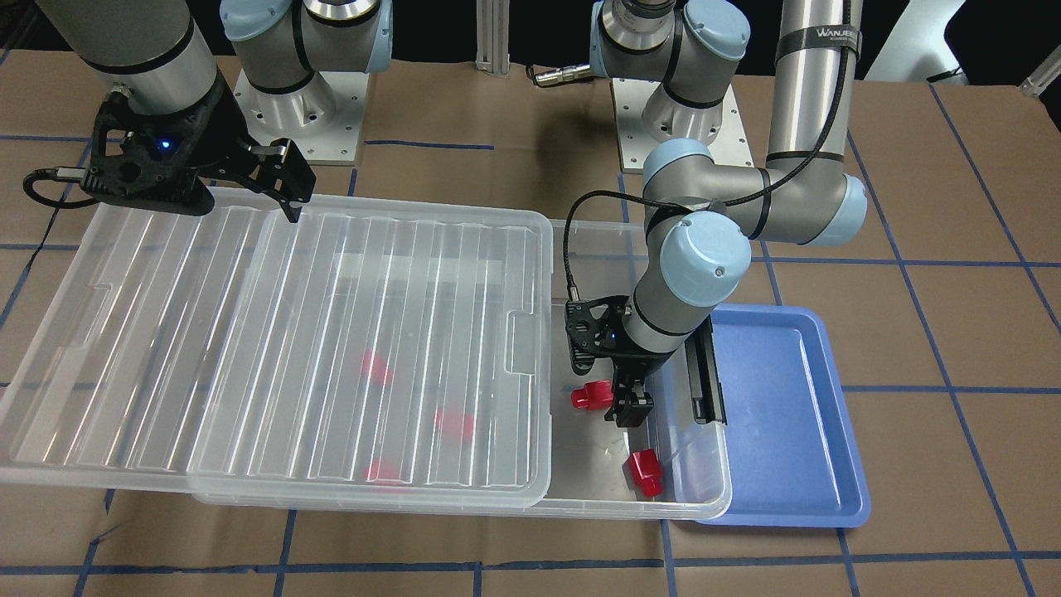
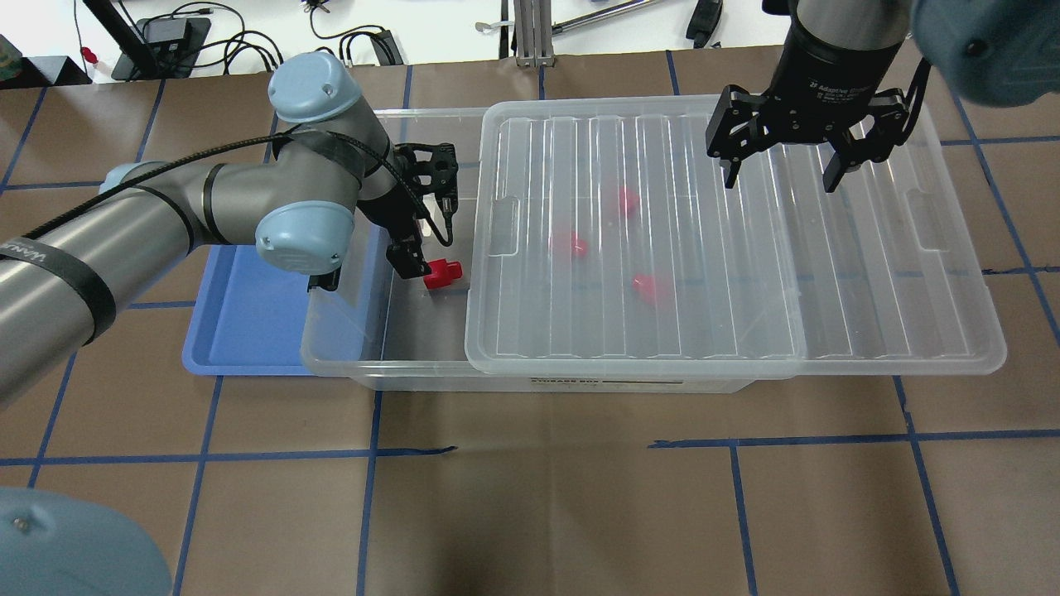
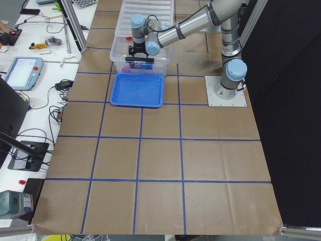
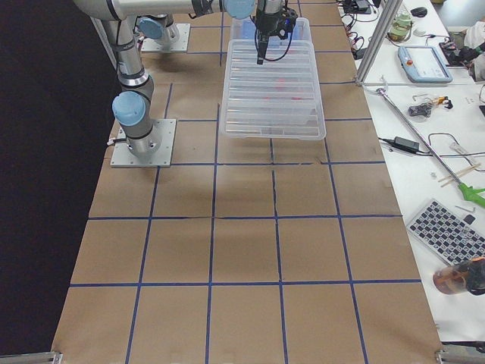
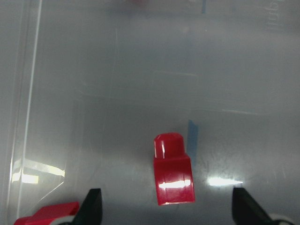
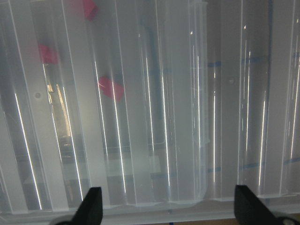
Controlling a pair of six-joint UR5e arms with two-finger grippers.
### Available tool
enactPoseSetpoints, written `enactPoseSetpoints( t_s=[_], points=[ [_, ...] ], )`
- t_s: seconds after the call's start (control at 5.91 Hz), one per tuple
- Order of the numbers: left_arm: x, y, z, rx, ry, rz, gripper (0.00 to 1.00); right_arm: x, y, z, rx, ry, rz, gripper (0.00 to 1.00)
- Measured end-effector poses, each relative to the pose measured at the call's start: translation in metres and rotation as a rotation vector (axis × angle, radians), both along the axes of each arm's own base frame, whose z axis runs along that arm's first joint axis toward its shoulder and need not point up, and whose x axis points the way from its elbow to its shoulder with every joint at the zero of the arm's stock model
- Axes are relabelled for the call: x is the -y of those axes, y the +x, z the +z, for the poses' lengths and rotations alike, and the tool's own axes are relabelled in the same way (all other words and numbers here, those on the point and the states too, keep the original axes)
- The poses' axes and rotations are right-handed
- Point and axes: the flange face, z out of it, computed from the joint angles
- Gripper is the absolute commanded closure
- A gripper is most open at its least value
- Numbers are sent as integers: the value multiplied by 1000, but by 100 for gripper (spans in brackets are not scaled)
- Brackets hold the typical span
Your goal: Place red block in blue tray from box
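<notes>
The clear box (image 2: 411, 374) has its ribbed lid (image 2: 745, 248) slid toward my right, so its left end is uncovered. Two red blocks lie there: one (image 1: 590, 395) right beside my left gripper (image 1: 627, 408), another (image 1: 645, 473) farther out. In the left wrist view one red block (image 5: 173, 173) lies on the box floor between the open fingertips, and a second (image 5: 47, 215) sits at the left finger. Three more red blocks (image 2: 627, 201) show blurred through the lid. My left gripper (image 2: 406, 263) is open and empty. The blue tray (image 2: 248, 331) lies beside the box. My right gripper (image 2: 782, 178) hovers open over the lid.
The box's end rim overlaps the blue tray's edge (image 1: 779, 414). The left arm's elbow (image 2: 302, 236) is raised clear of the tray. The box's black clip latch (image 1: 704, 381) stands by the left wrist. Brown paper with blue tape lines (image 2: 530, 497) covers the table.
</notes>
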Motion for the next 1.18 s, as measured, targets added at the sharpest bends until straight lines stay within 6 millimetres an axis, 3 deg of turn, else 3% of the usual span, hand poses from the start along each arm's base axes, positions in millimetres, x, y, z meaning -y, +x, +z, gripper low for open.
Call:
enactPoseSetpoints(
  t_s=[0.34, 0.51, 0.85, 1.02, 1.18],
  points=[
    [1, 1, -26, -6, 30, 24, 3, -2, 0, -1, 1, 9, 1, 0],
    [2, 0, -31, -7, 37, 27, 10, -2, 0, -2, 1, 10, 1, 0],
    [1, -1, -31, 3, 37, 39, 78, -1, -1, -3, -1, 11, 1, 0],
    [0, 0, -29, 6, 35, 44, 94, -1, -1, -3, -2, 10, 1, 0],
    [0, 0, -29, 8, 35, 46, 100, -1, -1, -3, -3, 10, 1, 0]
  ],
)
